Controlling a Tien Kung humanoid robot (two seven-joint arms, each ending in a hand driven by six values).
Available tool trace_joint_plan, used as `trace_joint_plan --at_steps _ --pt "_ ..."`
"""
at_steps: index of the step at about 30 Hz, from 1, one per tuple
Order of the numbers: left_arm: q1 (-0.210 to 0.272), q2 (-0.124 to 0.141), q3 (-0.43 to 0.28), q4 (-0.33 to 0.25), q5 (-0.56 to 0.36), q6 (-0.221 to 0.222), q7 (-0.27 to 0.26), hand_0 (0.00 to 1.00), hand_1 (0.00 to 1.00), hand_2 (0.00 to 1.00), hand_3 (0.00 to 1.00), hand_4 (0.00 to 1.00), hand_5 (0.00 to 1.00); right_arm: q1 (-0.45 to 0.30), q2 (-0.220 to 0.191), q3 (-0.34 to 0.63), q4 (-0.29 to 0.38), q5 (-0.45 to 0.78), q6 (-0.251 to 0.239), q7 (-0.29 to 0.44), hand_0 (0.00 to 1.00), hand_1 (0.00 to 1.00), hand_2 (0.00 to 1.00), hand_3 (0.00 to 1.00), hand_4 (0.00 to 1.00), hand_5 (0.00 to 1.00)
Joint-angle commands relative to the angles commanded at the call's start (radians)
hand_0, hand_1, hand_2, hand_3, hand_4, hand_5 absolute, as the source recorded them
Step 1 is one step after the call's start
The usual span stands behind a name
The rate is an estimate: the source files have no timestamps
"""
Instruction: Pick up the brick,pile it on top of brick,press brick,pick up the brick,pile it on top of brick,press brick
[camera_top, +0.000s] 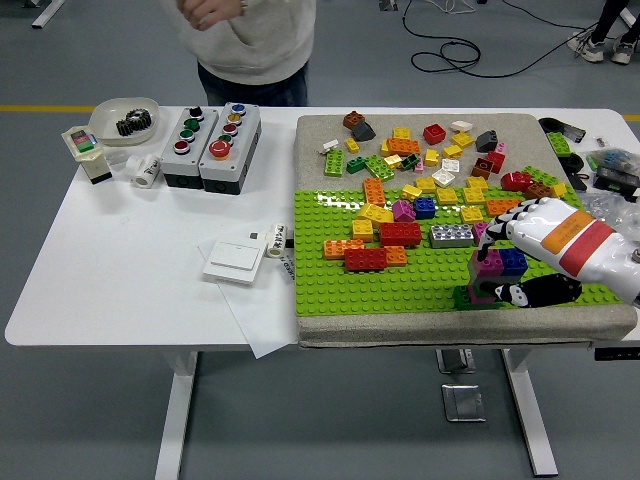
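My right hand (505, 275) reaches in from the right over the green baseplate (400, 275). Its white fingers (515, 238) curl over a small stack: a blue brick (513, 262) and a magenta brick (486, 272) on a dark green brick (470, 298). The black thumb (535, 292) lies along the stack's near side, but the hand is not closed on the blue brick. Many loose bricks lie behind, among them a red brick (401, 234) and a grey one (451, 236). The left arm is out of view.
Two button boxes (210, 135), a bowl with a gear (125, 120), a white switch (235, 262) and paper lie on the table's left half. Clutter sits at the right edge (612, 170). A person (250, 40) stands at the far side, top left.
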Motion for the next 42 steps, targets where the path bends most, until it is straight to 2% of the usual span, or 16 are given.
trace_joint_plan --at_steps 6,8,9,14,15,18,20,21,25,26,30,32,33,36,42 --pt "0.000 0.000 0.001 0.000 -0.003 0.000 -0.001 0.594 0.717 0.684 0.551 0.559 0.616 0.007 0.012 0.048 -0.026 0.068 -0.054 0.001 0.618 0.583 0.625 0.537 0.747 0.400" --pt "0.000 0.000 0.002 0.000 -0.004 -0.001 -0.001 0.594 0.717 0.684 0.551 0.559 0.616 0.013 0.022 0.071 -0.044 0.123 -0.074 -0.008 0.618 0.583 0.625 0.537 0.747 0.400" --pt "0.000 0.000 0.002 0.000 -0.004 -0.001 -0.001 0.595 0.715 0.684 0.550 0.560 0.617 0.017 0.028 0.084 -0.052 0.161 -0.080 -0.017 0.687 0.641 0.708 0.606 0.762 0.409" --pt "0.000 0.000 0.003 0.000 -0.006 -0.001 -0.001 0.595 0.715 0.684 0.550 0.560 0.617 0.032 0.053 0.118 -0.077 0.326 -0.088 -0.045 0.687 0.641 0.708 0.606 0.762 0.409" --pt "0.001 0.000 0.004 0.000 -0.007 -0.001 -0.002 0.594 0.718 0.685 0.551 0.558 0.614 0.042 0.066 0.127 -0.092 0.352 -0.090 -0.052 0.770 0.740 0.807 0.787 0.865 0.558" --pt "0.003 0.000 0.005 0.001 -0.012 -0.001 -0.004 0.594 0.718 0.685 0.551 0.558 0.614 0.066 0.096 0.143 -0.143 0.482 -0.100 -0.073 0.770 0.740 0.807 0.787 0.865 0.558" --pt "0.003 0.000 0.005 0.001 -0.012 -0.001 -0.004 0.594 0.718 0.685 0.551 0.558 0.614 0.069 0.100 0.145 -0.150 0.565 -0.101 -0.075 0.770 0.740 0.807 0.787 0.865 0.558" --pt "0.003 0.000 0.004 0.001 -0.010 0.000 -0.004 0.594 0.717 0.685 0.550 0.559 0.616 0.073 0.105 0.147 -0.157 0.598 -0.100 -0.078 0.811 0.784 0.847 0.846 0.938 0.691" --pt "0.006 0.000 0.001 0.002 -0.005 0.000 -0.002 0.594 0.717 0.685 0.550 0.559 0.616 0.095 0.140 0.154 -0.257 0.770 -0.094 -0.093 0.811 0.784 0.847 0.846 0.938 0.691" --pt "0.008 -0.001 0.001 0.002 -0.007 0.000 -0.002 0.594 0.716 0.686 0.550 0.559 0.616 0.099 0.146 0.155 -0.275 0.816 -0.093 -0.092 0.844 0.808 0.865 0.870 0.974 0.761" --pt "0.011 -0.001 0.000 0.003 -0.006 0.000 -0.001 0.594 0.716 0.686 0.550 0.559 0.616 0.108 0.162 0.159 -0.318 0.965 -0.081 -0.086 0.844 0.808 0.865 0.870 0.974 0.761" --pt "0.013 -0.001 -0.004 0.002 -0.001 0.002 0.002 0.594 0.716 0.686 0.550 0.559 0.616 0.114 0.177 0.171 -0.344 1.053 -0.059 -0.105 0.844 0.808 0.865 0.870 0.974 0.761" --pt "0.013 -0.001 -0.004 0.002 0.000 0.002 0.003 0.594 0.717 0.684 0.550 0.560 0.617 0.115 0.180 0.173 -0.348 1.084 -0.054 -0.112 0.874 0.832 0.885 0.877 0.998 0.806" --pt "0.013 0.000 -0.014 0.001 0.020 0.006 0.011 0.594 0.717 0.684 0.550 0.560 0.617 0.114 0.203 0.195 -0.366 1.130 -0.033 -0.169 0.874 0.832 0.885 0.877 0.998 0.806" --pt "0.013 0.002 -0.021 0.002 0.033 0.005 0.015 0.594 0.717 0.684 0.550 0.559 0.617 0.124 0.241 0.206 -0.436 1.221 -0.005 -0.190 0.882 0.837 0.885 0.881 0.998 0.819"
